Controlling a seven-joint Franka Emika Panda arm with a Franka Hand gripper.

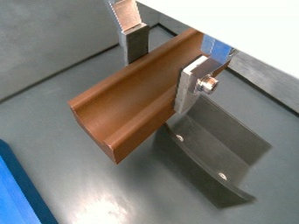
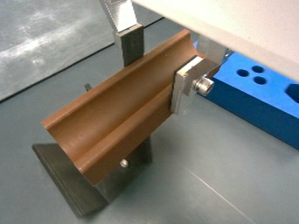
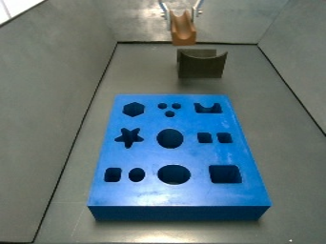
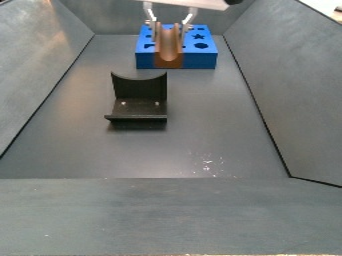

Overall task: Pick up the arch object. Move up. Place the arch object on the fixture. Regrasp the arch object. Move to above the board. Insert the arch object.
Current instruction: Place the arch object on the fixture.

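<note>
With my jaws clenched on it, the arch object (image 1: 131,105) hangs in the air, pinched across its width by my gripper (image 1: 166,63); one silver finger (image 1: 194,86) with its bolt sits flat on one long side, the other finger (image 1: 132,33) on the opposite side. In both wrist views the orange-brown block juts out well past my fingers, channel face up along its length (image 2: 117,114). Below it on the grey floor (image 1: 70,175) stands the fixture (image 1: 216,149), dark plate with a curved upright wall; block is clear of it, not touching, seen in a wrist view (image 2: 82,184) too. In a side view the arch object (image 3: 184,31) is held just above and a bit behind the fixture (image 3: 199,63), gripper (image 3: 182,16) mostly cropped at frame edge. In a side view from the opposite end, the block (image 4: 167,44) hangs upright-looking in front of the board (image 4: 203,50), fixture (image 4: 139,98) nearer the camera and lower. Board (image 3: 178,152) is well apart from the fixture, cutouts open: star, hexagon, circles, squares, arch. A blue corner of it shows in a wrist view (image 2: 260,92).
</note>
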